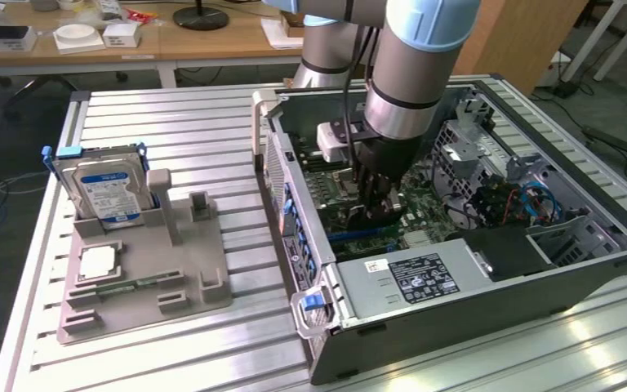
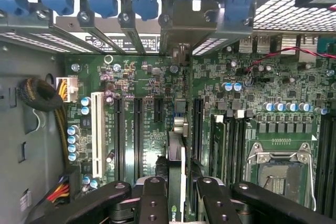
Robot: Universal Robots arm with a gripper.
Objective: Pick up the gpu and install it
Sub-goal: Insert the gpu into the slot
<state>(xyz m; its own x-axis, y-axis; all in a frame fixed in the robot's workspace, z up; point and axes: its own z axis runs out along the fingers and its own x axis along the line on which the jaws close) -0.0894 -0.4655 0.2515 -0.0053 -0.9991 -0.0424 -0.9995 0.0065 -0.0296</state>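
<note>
Pickup is looking done: I am holding the gpu (image 2: 177, 169) edge-on with my end effector (image 2: 177, 195) clamped on it, inside the open computer case (image 1: 575, 282), over the motherboard (image 2: 142, 114) slots, seating not finished.

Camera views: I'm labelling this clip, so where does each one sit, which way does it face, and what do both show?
Exterior view: off the arm, above the table, looking down into the open computer case; shows the arm and gripper.
Wrist view: on the wrist, looking along the black fingers at the green motherboard; the gpu stands edge-on between them.
Shared: gripper, motherboard, case interior.
</note>
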